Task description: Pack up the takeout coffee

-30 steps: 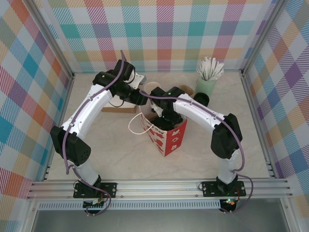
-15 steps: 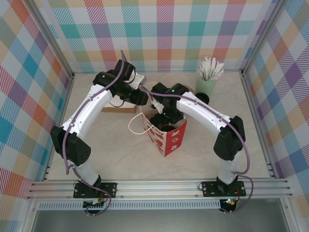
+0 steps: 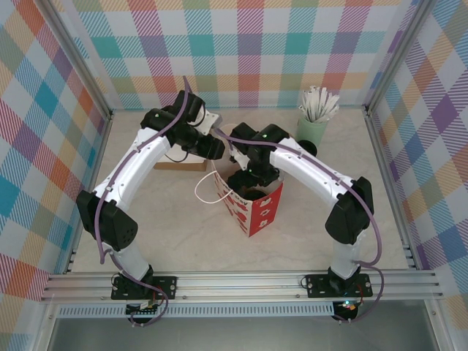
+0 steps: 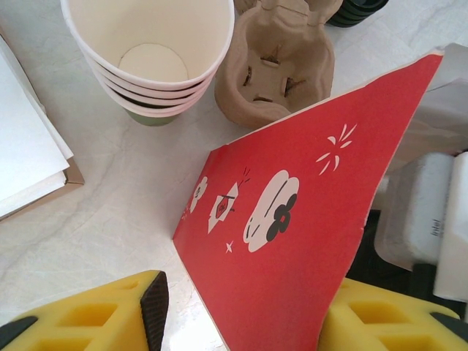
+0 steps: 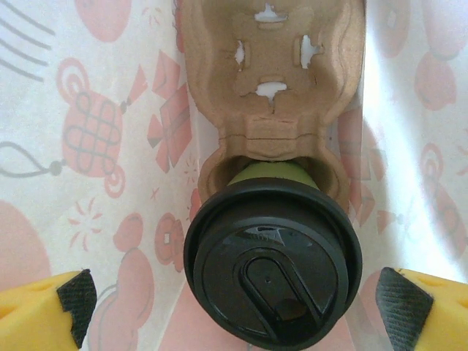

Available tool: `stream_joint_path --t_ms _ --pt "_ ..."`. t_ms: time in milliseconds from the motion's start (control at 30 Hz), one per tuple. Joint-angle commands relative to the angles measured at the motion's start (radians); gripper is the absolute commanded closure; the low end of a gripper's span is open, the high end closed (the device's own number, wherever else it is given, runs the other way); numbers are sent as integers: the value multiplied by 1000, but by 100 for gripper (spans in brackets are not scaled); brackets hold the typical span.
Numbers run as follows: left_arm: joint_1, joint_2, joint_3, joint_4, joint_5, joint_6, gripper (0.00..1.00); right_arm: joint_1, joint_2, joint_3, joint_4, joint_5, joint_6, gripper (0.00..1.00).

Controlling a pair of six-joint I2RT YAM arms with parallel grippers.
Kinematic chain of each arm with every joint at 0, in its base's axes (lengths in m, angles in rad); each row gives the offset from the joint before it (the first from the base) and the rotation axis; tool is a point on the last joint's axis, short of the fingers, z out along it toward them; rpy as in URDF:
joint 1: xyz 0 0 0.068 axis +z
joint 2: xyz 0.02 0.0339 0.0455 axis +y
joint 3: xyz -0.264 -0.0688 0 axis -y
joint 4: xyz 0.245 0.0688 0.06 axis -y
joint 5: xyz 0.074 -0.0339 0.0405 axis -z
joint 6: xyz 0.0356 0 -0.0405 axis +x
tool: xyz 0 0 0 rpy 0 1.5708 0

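From my desk: R claw (image 5: 238, 301) is spread as wide as it goes and grips nothing. Its black pads (image 5: 75, 296) sit far out on either side, w/ the takeout coffee (image 5: 272, 274) directly btwn them and a clear gap on each side of the black lid (image 5: 325, 238). Just ahead of the lid the cup's green body shows, seated in the near pocket of a pulp carrier (image 5: 274, 88) that runs on ahead of the claw. Cup and carrier are down inside the red bag (image 4: 292, 241), whose pale inner walls run along both sides of the claw. L claw (image 4: 241, 311) is part-spread and straddles the bag's wall near the rim. Its left pad (image 4: 155, 307) is apart from the wall, w/ table (image 4: 124, 212) showing btwn them. The right finger is just beside the wall's edge; can't tell if it touches. Ahead of L claw, beyond the bag, sits a spare carrier (image 4: 278, 66), and ahead-left a stack of green cups (image 4: 150, 62). In the top view a mint cup (image 3: 313, 130) of white sticks stands well off, beyond R claw and to its right.
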Motion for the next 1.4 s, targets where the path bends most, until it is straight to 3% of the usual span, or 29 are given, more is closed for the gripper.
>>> stream_joint_path --t_ms 0,1000,1367 --pt "4 5 -11 2 17 -5 48 -7 -42 40 -37 -16 19 0" --pt "4 6 -6 4 17 -3 46 -8 -102 240 -153 16 53 0" --pt "5 -5 43 14 31 -29 38 -64 -152 329 -146 -27 84 2"
